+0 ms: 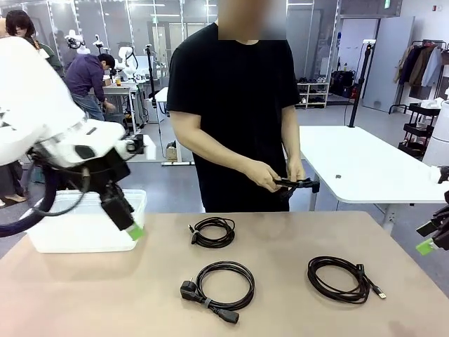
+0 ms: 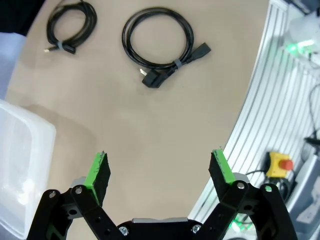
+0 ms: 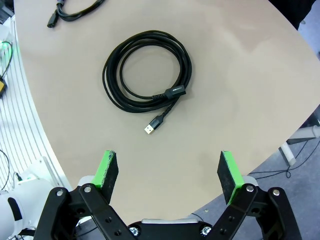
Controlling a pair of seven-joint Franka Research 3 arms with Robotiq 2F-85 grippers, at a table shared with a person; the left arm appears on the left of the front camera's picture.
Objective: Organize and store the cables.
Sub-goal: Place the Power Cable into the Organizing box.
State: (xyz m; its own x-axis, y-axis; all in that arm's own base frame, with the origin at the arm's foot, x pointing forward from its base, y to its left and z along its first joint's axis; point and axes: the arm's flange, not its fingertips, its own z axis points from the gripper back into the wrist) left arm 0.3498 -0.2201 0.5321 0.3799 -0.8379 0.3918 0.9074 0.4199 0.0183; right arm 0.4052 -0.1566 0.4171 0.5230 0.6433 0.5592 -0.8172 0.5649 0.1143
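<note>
Three cables lie on the table (image 1: 84,295) with bare top between them: a small coil (image 1: 212,232) at centre, a plug-ended coil (image 1: 221,286) below it, and a USB coil (image 1: 339,279) at lower right near the edge. Both the left gripper (image 2: 160,172) and the right gripper (image 3: 167,172) hang spread wide, released. The person's hands (image 1: 265,175) grasp a fourth cable (image 1: 300,184). At left stands a white bin (image 1: 84,232); its contents cannot be told.

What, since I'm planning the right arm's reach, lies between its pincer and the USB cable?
Bare table, as the right wrist view shows, between right pincer and USB cable.
</note>
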